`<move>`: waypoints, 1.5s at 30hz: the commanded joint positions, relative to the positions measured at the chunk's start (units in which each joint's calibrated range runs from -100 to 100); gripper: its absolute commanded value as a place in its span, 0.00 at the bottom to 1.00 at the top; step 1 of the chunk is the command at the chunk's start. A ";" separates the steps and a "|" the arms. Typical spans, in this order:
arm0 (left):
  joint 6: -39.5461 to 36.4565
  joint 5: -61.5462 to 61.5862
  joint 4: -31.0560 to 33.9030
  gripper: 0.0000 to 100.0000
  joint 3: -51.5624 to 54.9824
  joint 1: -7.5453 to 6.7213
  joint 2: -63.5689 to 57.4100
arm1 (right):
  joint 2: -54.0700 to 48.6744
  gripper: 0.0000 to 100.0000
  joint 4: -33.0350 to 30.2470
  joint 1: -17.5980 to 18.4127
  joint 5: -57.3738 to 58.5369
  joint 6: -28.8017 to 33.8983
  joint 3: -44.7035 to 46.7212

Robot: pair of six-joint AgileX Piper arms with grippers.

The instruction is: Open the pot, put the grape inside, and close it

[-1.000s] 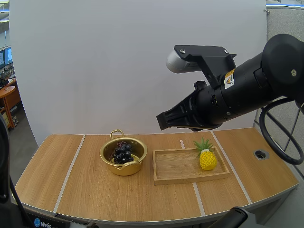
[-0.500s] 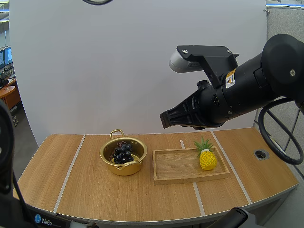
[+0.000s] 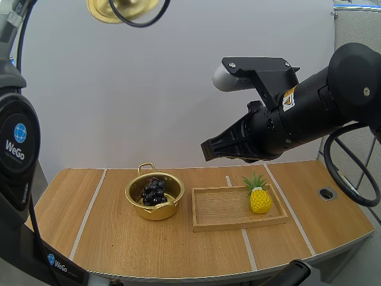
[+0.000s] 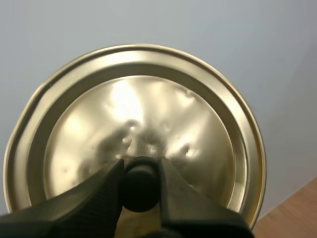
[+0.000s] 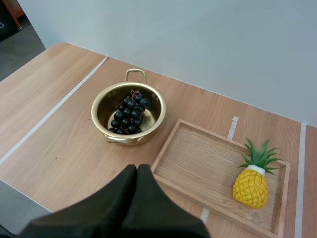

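1. Gold and shiny, the lid is held high in the air, well above the tabletop. The left gripper pinches the lid's black knob between its two fingers, so the lid cannot drop.
2. With the lid up there, the gold pot is open on top.
3. The grape bunch lies inside the pot, so I think that part of the job is done.
4. The right gripper hangs high above the tabletop. Its fingers are pressed together with nothing in them. I think it waits up there so it is not in the lid's way.
5. A wooden tray sits just beside the pot, and a pineapple stands at one end of it. Neither is needed for this job.
6. Only the closing is left. The lid needs to come down flat, right over the pot's round rim. If it lands tilted, it may slip off.
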 commanded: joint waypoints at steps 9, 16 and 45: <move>3.80 0.00 -8.15 0.00 23.63 -0.10 4.96 | -0.62 0.00 -1.49 -0.80 0.00 -0.33 0.28; 6.49 0.00 -9.58 0.00 33.03 -0.10 8.97 | -0.62 0.00 -1.49 -1.12 0.00 -0.33 0.28; 15.35 0.00 -13.58 0.00 62.03 -0.10 20.37 | -0.62 0.00 -1.49 -1.12 0.00 -0.33 0.28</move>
